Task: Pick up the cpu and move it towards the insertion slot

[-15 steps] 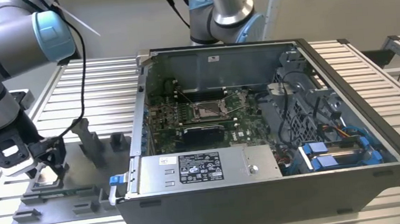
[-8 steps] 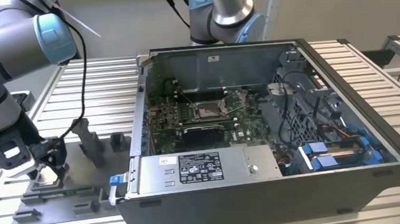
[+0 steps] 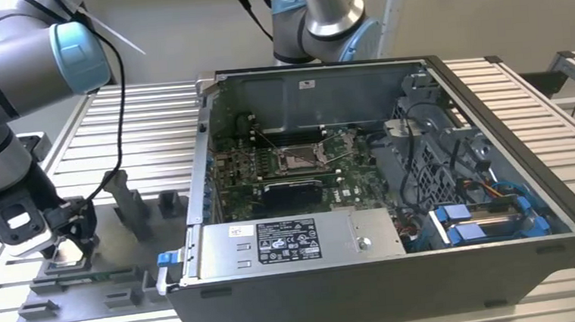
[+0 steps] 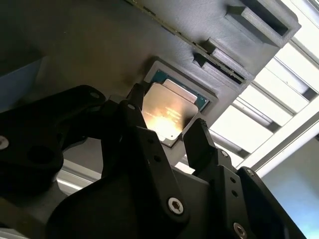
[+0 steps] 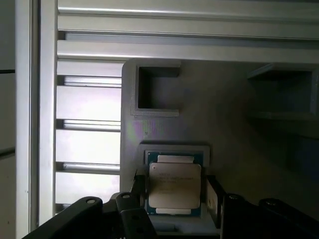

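cpu (image 5: 174, 185) seated in tray pocket, hand straddling it

- cpu lies flat in a square recess of the grey tray (image 3: 124, 282). Silvery lid faces up, with a thin rim of its board showing around it. In the second wrist view the lid (image 4: 168, 112) catches a warm glare.
- Hand (image 3: 58, 241) is low over the tray, at the exterior view's left. It is well apart from the open computer case (image 3: 378, 291).
- Hand is spread: in both wrist views one black finger (image 5: 139, 189) stands on each side of the cpu, very near its edges. In the first wrist view a narrow gap seems to remain at each side. Cannot tell for certain whether either pad touches the chip.
- cpu looks level with the pocket and is not lifted.
- Insertion slot (image 3: 298, 158) sits on the motherboard inside the case, a shiny metal frame around a dull centre. It lies just above a larger black rectangular cutout (image 3: 287, 194), as the exterior view shows them.
- Tray and case both rest on the slatted metal table (image 3: 142, 118), the tray just beside the case on the exterior view's left.
- A second empty pocket (image 5: 157, 89) of the tray is near the cpu.
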### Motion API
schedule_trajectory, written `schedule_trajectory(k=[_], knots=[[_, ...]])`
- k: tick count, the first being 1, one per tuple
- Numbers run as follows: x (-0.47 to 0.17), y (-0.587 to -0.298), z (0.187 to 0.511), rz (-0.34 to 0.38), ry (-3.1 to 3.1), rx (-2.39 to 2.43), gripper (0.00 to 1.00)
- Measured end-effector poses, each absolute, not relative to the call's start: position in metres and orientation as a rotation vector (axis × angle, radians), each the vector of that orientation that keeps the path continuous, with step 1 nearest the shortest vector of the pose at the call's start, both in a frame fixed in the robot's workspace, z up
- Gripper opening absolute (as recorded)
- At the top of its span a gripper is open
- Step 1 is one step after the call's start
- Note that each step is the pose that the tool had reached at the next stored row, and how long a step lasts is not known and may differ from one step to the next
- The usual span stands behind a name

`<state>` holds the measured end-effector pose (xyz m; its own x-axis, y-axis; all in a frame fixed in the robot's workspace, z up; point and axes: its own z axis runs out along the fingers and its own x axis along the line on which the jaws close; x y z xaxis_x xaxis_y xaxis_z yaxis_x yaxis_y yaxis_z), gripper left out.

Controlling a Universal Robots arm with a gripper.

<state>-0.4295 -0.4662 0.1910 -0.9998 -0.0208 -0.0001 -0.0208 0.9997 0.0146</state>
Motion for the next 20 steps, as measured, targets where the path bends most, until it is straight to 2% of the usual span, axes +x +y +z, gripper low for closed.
schedule_trajectory(k=[20], knots=[[-0.4298,-0.4624,0.1857,-0.023,-3.141,0.033,1.0]])
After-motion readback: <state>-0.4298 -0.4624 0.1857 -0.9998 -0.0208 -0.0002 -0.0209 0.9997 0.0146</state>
